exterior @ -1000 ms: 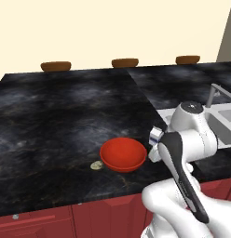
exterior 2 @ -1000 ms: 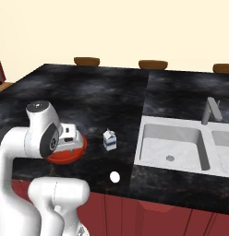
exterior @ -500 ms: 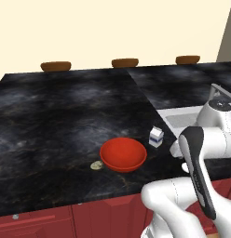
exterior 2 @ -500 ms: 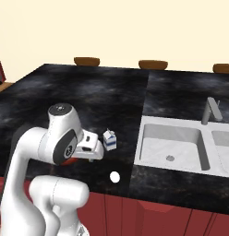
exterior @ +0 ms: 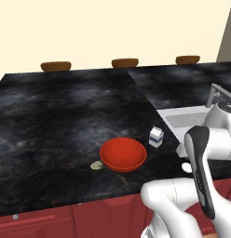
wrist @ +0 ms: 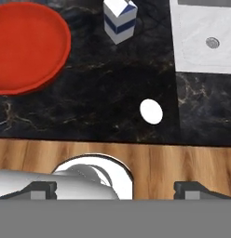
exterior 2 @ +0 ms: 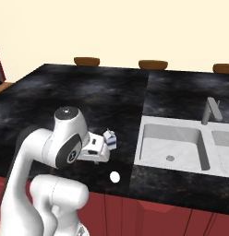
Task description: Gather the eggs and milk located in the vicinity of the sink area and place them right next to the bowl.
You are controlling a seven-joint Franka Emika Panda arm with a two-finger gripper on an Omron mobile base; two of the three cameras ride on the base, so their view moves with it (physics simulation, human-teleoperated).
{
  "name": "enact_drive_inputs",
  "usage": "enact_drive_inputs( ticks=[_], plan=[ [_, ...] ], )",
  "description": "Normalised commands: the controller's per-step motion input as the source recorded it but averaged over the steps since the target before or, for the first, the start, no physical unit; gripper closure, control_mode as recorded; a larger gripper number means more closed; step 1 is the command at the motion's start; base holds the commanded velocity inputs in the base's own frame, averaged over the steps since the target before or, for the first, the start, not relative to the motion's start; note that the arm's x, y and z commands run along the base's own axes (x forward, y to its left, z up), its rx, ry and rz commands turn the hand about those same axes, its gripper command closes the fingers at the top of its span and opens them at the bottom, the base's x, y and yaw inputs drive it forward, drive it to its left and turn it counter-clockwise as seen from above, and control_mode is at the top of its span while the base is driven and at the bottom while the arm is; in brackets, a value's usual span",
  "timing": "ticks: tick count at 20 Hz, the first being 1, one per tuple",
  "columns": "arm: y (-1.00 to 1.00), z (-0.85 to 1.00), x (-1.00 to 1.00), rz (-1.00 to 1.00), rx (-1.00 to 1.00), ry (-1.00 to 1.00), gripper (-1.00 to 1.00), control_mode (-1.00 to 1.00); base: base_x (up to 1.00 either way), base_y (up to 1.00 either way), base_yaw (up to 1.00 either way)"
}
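White egg (wrist: 151,111) sits loose on the black counter (exterior: 66,116), near the front edge, between the red bowl (exterior: 123,154) and the sink (exterior 2: 171,146); in the hand view it's at about 1 o'clock from the gripper (wrist: 122,190), with the counter lip and wood floor between. My read: light, rigid but brittle shell, smooth and round, so it'll roll or squirt out under a careless pinch. Take it across the short axis at mid-height, straight down from above, gentle close. Gripper jaws are spread wide, nothing between them, tips low in the hand view, not over the egg yet. Milk carton (wrist: 119,19) stands upright at 12 o'clock of the egg, just off the bowl's sink-side rim; probably light, stiff card, flat sides make an easy grip below the gable. Whether it counts as placed, can't say for sure, but it looks near the bowl. Speckled egg (exterior: 96,165) lies at the bowl's 8 o'clock in the left base view, close to touching the rim. Faucet (exterior 2: 210,110) is beyond the basin, well apart. Three brown wooden shapes (exterior: 125,62) along the counter's far edge, irrelevant. Nothing stands between gripper and white egg; main risk is nudging it off the front edge or toward the basin.
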Motion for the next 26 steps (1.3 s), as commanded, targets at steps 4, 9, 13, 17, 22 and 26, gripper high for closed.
enact_drive_inputs(
  ticks=[4,9,13,17,22,26],
  plan=[
    [-0.27,-0.19,-0.01,0.0,0.0,0.0,-1.0,-1.0,0.0,0.0,0.0],
    [-0.28,-0.26,0.0,0.0,0.0,0.0,-1.0,-1.0,0.0,0.0,0.0],
    [-0.25,-0.33,0.0,0.0,0.0,0.0,-1.0,-1.0,0.0,0.0,0.0],
    [-0.09,-0.34,0.0,0.0,0.0,0.0,-1.0,-1.0,0.0,0.0,0.0],
    [0.0,-0.26,0.14,0.0,0.0,0.0,-1.0,-1.0,0.0,0.0,0.0],
    [0.0,-0.21,0.27,0.0,0.0,0.0,-1.0,-1.0,0.0,0.0,0.0]
  ],
)
